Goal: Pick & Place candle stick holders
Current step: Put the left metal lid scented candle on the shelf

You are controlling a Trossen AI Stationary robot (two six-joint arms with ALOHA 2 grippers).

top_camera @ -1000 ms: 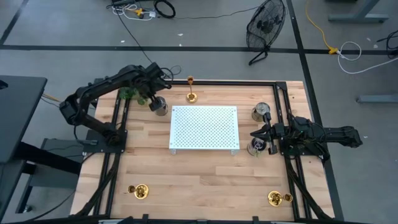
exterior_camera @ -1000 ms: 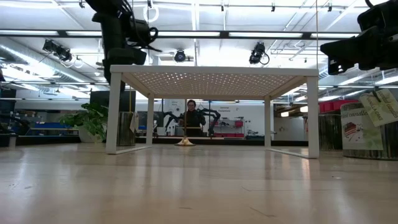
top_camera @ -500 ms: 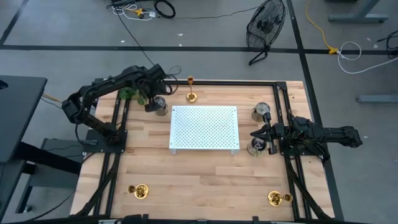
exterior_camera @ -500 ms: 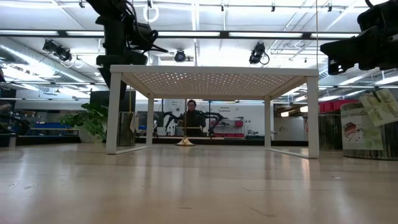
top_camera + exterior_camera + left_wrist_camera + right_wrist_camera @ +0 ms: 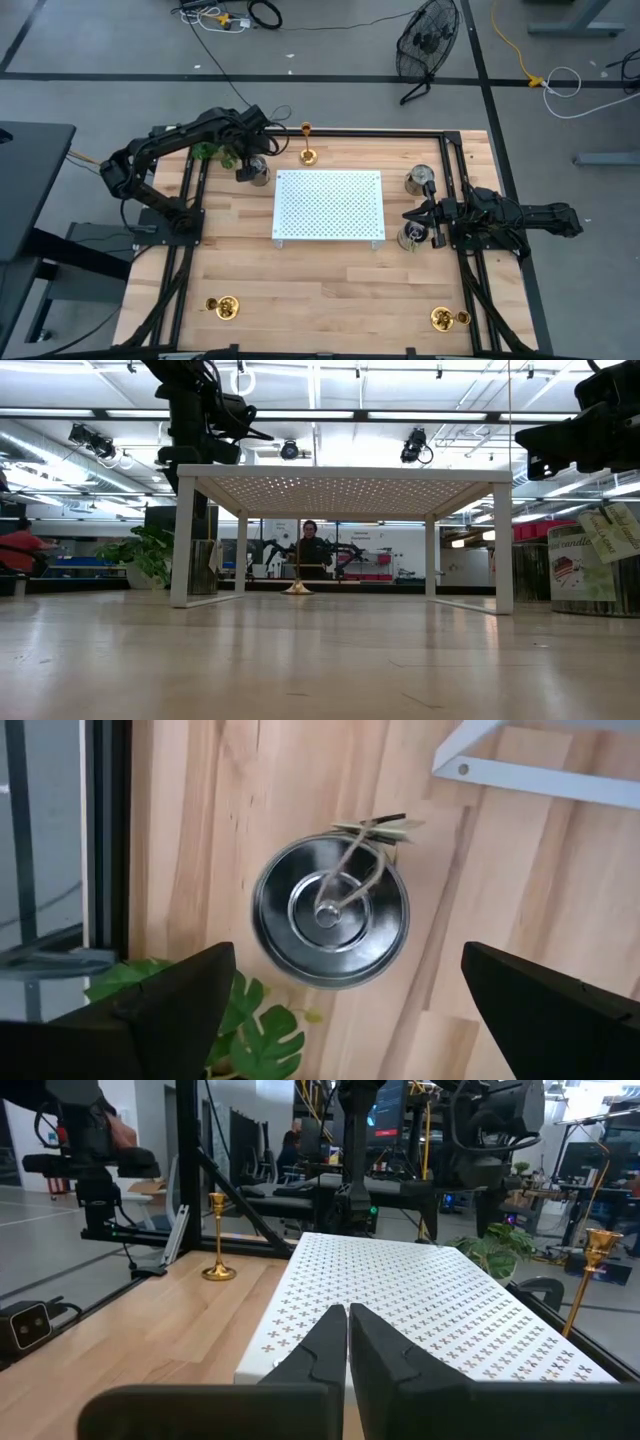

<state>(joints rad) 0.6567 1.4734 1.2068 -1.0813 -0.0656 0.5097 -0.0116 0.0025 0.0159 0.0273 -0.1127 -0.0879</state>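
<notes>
Left gripper (image 5: pixel 258 163) nearer tall candle stick holder (image 5: pixel 307 147) (beside open jaws, untouched).

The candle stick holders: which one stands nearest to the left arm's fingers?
The tall slim-stemmed candle stick holder at the table's far edge, beside the white perforated stand. The two other holders sit at the near corners.

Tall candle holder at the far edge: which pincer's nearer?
Left. The left pincer, open, hovers above a tin just beside the tall candle holder; the right pincer, shut, sits to the right of the white rack.
</notes>
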